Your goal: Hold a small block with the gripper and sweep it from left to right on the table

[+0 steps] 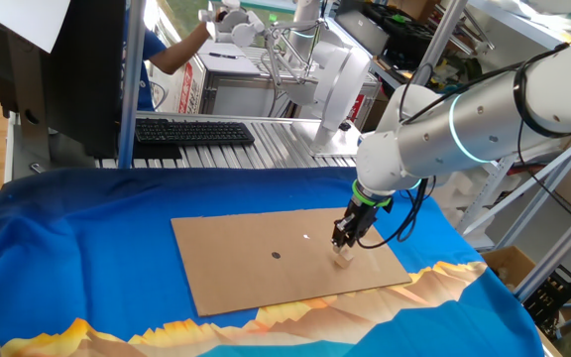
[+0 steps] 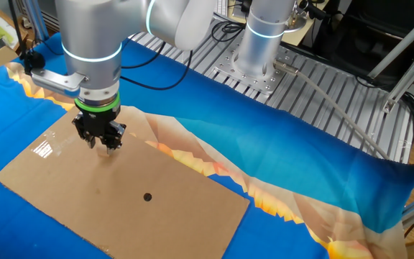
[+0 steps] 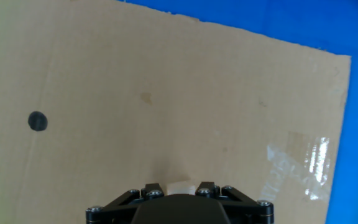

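Note:
The small block [image 1: 343,258] is a pale beige cube held between the black fingers of my gripper [image 1: 345,247]. It rests on or just above the brown cardboard sheet [image 1: 266,278] near its right end. In the hand view the block [image 3: 179,186] shows between the two fingers at the bottom edge, with the gripper [image 3: 179,188] shut on it. In the other fixed view the gripper [image 2: 103,144] stands over the cardboard's far left part; the block is barely visible there. The table [image 1: 87,258] is draped in blue cloth.
A small dark round dot [image 1: 276,255] marks the cardboard's middle, also seen in the hand view [image 3: 37,121]. A shiny tape patch [image 3: 303,162] lies near the cardboard's edge. A grey slatted bench with a black keyboard [image 1: 194,131] stands behind the table.

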`<state>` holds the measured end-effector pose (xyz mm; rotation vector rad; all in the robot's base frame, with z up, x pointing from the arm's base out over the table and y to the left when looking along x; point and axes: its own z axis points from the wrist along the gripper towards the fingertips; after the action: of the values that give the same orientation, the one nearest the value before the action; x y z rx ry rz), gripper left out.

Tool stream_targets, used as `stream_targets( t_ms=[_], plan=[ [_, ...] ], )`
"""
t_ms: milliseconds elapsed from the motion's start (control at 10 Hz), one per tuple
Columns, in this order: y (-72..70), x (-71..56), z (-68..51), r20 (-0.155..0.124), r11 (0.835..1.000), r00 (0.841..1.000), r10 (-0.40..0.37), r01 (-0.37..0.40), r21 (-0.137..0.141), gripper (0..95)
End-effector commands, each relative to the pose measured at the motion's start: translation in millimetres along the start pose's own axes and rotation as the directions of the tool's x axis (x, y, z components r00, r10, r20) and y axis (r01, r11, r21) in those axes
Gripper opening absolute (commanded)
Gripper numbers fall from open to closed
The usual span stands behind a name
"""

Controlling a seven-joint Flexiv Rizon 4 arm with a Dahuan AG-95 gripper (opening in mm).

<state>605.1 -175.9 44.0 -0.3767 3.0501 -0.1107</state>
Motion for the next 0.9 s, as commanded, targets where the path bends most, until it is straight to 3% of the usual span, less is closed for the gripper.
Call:
stream_targets(
  t_ms=[100,900],
  plan=[
    [-0.5,0.1,1.5,0.002,1.0,1.0,0.001,-0.001,0.002,38.0],
    [-3.5,3.2,10.1,-0.003,1.0,1.0,0.001,-0.001,0.0,38.0]
  ],
)
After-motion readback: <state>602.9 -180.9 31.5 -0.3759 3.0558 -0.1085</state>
